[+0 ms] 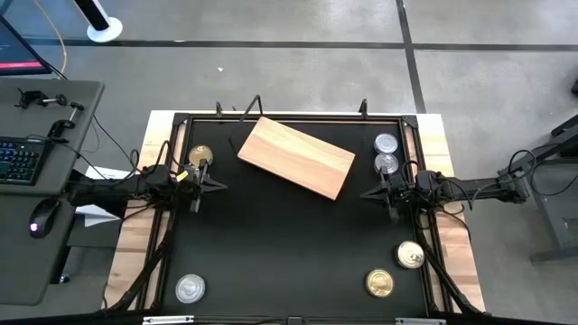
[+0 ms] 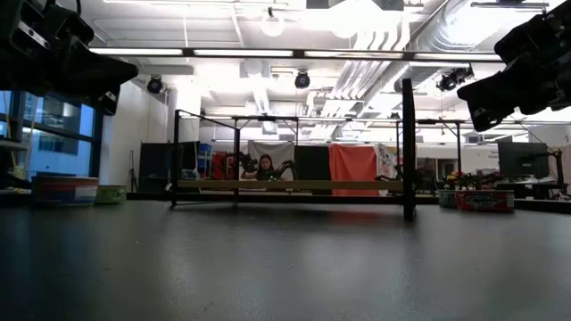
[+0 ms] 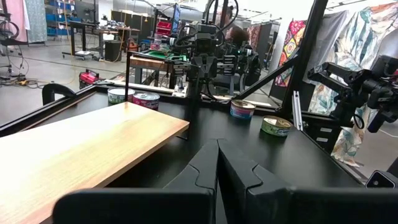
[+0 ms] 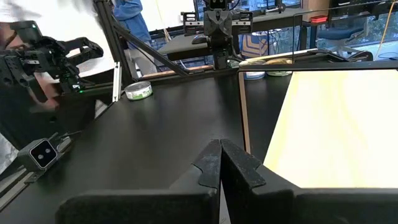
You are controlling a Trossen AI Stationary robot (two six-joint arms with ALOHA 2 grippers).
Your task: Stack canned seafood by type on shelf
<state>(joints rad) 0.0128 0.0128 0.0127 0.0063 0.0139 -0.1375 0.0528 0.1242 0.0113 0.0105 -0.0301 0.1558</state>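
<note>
The shelf [image 1: 296, 156] is a light wooden board lying aslant on the black table's far middle. It also shows in the left wrist view [image 3: 81, 149] and the right wrist view [image 4: 329, 124]. Two silver-topped tins [image 1: 386, 143] [image 1: 386, 163] stand at the far right. Two gold-topped tins [image 1: 410, 255] [image 1: 380, 283] stand at the near right. A silver-topped tin [image 1: 190, 288] is at the near left. A gold-topped tin [image 1: 200, 155] sits just beyond the left arm's wrist. My left gripper [image 3: 217, 163] hovers shut left of the board. My right gripper [image 4: 221, 163] hovers shut to its right.
A black frame [image 1: 289, 116] rims the table, with slanted struts near each arm. A desk with a keyboard [image 1: 18, 161] and a mouse stands off the table's left side. Bare black tabletop [image 1: 289, 253] lies between the arms on the near side of the board.
</note>
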